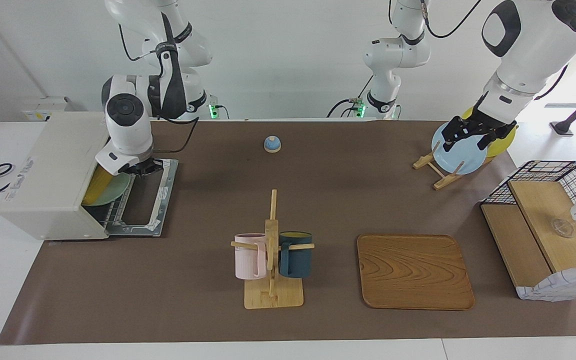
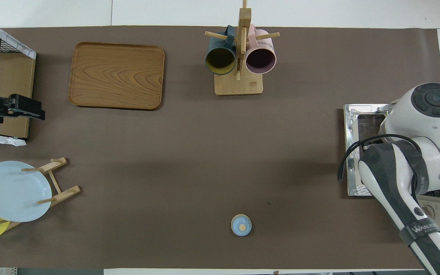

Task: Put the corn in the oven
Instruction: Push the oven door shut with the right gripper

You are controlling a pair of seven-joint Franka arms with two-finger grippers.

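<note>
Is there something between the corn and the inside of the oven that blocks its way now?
Nothing visible blocks it. The oven has its door dropped fully open, and the corn is already inside, past the right gripper, on a green plate on the rack. The left gripper waits near the wooden shelf.

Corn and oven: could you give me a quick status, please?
Right gripper at the oven mouth, over its open door. Corn inside, on a green plate. Left gripper waits near the wooden shelf.

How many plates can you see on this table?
3: a blue plate and a yellow plate in the wooden rack, and a green plate inside the oven. Others may be hidden.
</note>
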